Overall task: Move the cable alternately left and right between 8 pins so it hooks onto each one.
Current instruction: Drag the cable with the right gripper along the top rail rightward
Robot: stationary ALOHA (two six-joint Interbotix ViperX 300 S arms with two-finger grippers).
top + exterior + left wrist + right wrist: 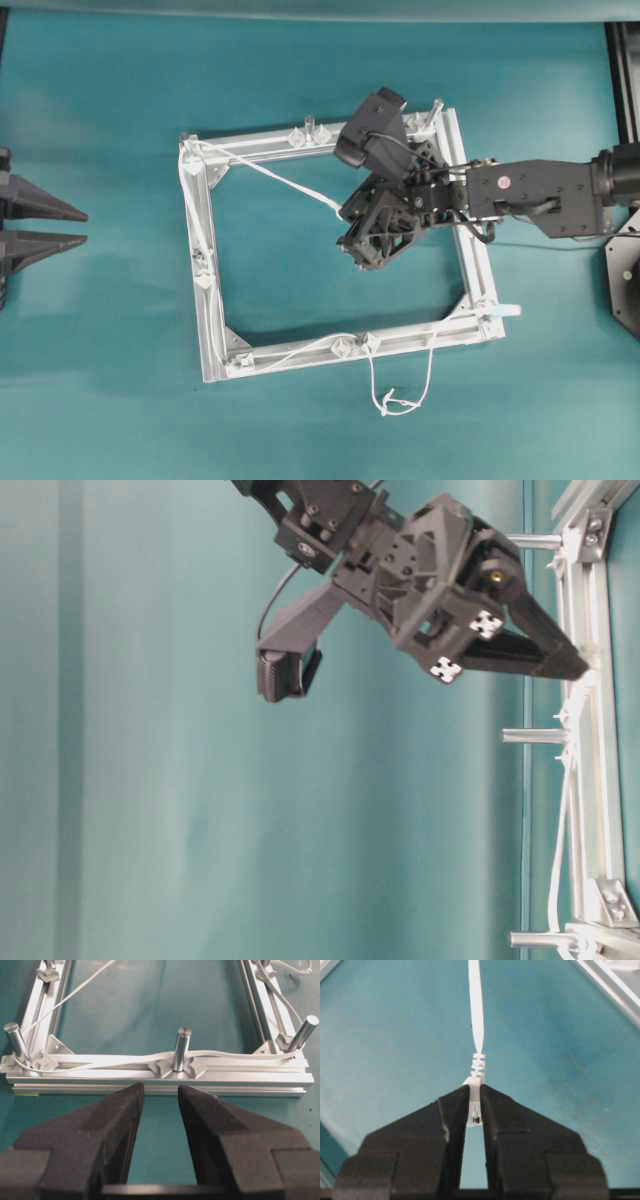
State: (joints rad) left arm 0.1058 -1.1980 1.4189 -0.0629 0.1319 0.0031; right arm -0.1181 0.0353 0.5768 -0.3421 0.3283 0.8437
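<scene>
1. right hand point(475, 1102) is pinched narrow on the clear plug point(474, 1105) at the cable point(290, 185) end, holding it above the middle of the frame point(210, 300). the cable runs from there to the pin point(186, 140) at the frame's far-left corner, down the left bar, along the near bar, with a slack loop point(400, 400) lying on the tabletop point(100, 400) just off the near side.
2. left hand point(159, 1110) is about half open, empty, parked near the tabletop's left edge and facing the left bar's middle pin point(182, 1050).
3. risk: the grip is only on the small plug, so a pull against a hooked pin could, i think, slide it out of the fingers point(452, 1110).
4. risk: too much tension may lift the cable off pins already hooked, or drag the light frame across the tabletop.
5. risk: the strand to the plug hangs in the air, so it may pass over the next pin's top instead of hooking behind it.
6. hard to see: the right arm covers the far-right part of the frame overhead, so the pins there can't be checked.
7. the table-level view shows only one frame side. can't count all pins or confirm which are truly hooked.
</scene>
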